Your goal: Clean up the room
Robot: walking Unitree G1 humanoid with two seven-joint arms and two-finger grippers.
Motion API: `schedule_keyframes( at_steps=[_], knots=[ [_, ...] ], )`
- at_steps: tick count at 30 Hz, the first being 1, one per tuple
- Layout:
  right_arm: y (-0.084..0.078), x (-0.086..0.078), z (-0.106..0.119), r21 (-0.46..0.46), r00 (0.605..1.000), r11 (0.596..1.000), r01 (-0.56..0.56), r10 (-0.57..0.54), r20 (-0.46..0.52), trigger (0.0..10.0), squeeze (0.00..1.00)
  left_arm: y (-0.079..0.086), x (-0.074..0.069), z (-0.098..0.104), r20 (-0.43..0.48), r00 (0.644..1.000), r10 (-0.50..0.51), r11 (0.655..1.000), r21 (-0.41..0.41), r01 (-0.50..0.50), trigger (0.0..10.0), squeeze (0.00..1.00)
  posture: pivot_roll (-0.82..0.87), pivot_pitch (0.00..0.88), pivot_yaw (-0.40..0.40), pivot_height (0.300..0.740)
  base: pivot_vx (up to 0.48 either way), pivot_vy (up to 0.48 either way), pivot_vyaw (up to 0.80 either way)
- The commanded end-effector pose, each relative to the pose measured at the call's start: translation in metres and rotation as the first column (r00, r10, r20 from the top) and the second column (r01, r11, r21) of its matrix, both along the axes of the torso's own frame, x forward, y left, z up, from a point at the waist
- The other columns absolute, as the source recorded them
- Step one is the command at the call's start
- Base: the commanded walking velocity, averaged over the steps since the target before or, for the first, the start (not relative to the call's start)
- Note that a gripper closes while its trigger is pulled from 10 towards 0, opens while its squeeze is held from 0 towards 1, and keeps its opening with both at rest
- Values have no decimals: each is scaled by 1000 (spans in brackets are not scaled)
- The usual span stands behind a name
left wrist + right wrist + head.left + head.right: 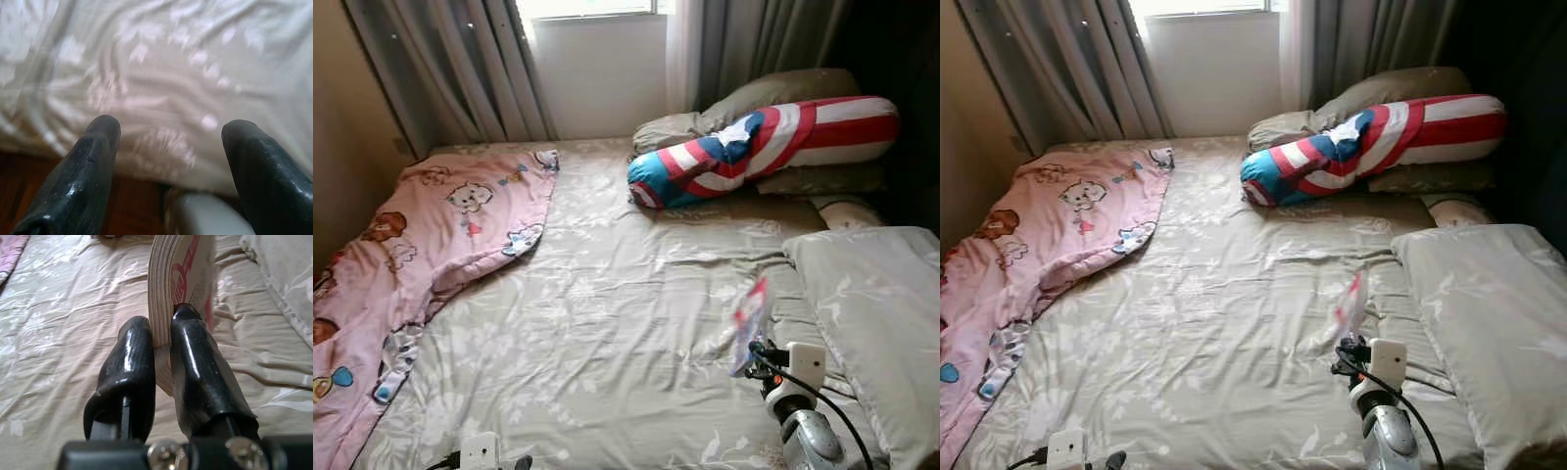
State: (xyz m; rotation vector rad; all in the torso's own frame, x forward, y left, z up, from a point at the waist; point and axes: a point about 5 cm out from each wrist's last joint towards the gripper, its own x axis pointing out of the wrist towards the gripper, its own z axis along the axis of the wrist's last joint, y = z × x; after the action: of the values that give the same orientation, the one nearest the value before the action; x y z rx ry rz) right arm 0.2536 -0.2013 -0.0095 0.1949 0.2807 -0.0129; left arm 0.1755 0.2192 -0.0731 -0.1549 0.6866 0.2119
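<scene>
My right gripper is shut on a thin book with white page edges and a red-printed cover. It holds the book upright a little above the grey flowered bed sheet, near the bed's right side, and the book looks blurred in the left eye view. At the bed's front edge my left gripper is open with nothing between its fingers, low over the sheet. A pink cartoon-print blanket lies crumpled along the bed's left side.
A red, white and blue bolster rests on grey pillows at the head of the bed. A large grey pillow lies at the right edge. Grey curtains and a wall stand behind the bed.
</scene>
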Motion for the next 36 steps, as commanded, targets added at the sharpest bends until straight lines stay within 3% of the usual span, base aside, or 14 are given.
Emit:
schedule_keyframes(
  at_steps=[1, 2, 4, 7, 8, 15, 19, 22, 28, 36],
  knots=[
    [4, 6, 10, 0, 997, 1000, -31, 31, 73, 10000, 0, 6, 18, 15, 129, 992, 9, 1000, 22, -12, 10000, 0, -139, 0, 37, 739, 0, 0, 0],
    [4, 6, 11, 0, 997, 999, -34, 34, 75, 10000, 0, 7, 33, 29, 233, 972, -14, 999, 51, 2, 10000, 0, -133, 0, 34, 739, 0, 0, 0],
    [4, 5, 11, -13, 996, 999, -44, 45, 73, 10000, 0, 8, 50, 48, 355, 933, -59, 994, 105, 23, 10000, 0, -133, 0, 34, 739, 0, 0, 0],
    [4, 5, 11, -21, 996, 998, -54, 55, 77, 10000, 0, 11, 61, 65, 441, 893, -94, 988, 150, 31, 10000, 0, -135, 0, 35, 739, 0, 0, 0],
    [4, 5, 12, -15, 995, 998, -54, 55, 81, 10000, 0, 11, 68, 77, 497, 861, -105, 986, 167, 24, 10000, 0, -137, 0, 37, 739, 0, 0, 0],
    [6, 4, 13, -17, 995, 998, -64, 65, 81, 10000, 0, -10, 84, 102, 606, 779, -160, 983, 167, 72, 10000, 0, -153, 0, 42, 739, 0, 0, 0],
    [5, 7, 15, -34, 995, 997, -66, 68, 73, 10000, 0, -17, 83, 107, 623, 763, -174, 982, 164, 90, 10000, 0, -153, 0, 42, 739, 0, 0, 0],
    [3, 8, 14, -49, 997, 997, -63, 65, 51, 10000, 0, -17, 83, 110, 625, 765, -158, 985, 158, 75, 10000, 0, -153, 0, 40, 739, 0, 0, 0],
    [2, 8, 17, -54, 996, 997, -61, 64, 59, 10000, 0, -17, 83, 117, 627, 767, -133, 987, 150, 49, 10000, 0, -144, 0, 27, 695, 0, 0, 0],
    [0, 8, 20, -55, 996, 998, -24, 29, 84, 10000, 0, -20, 86, 118, 624, 771, -128, 989, 142, 49, 10000, 0, -145, 0, 31, 695, 0, 0, 0]
  ],
)
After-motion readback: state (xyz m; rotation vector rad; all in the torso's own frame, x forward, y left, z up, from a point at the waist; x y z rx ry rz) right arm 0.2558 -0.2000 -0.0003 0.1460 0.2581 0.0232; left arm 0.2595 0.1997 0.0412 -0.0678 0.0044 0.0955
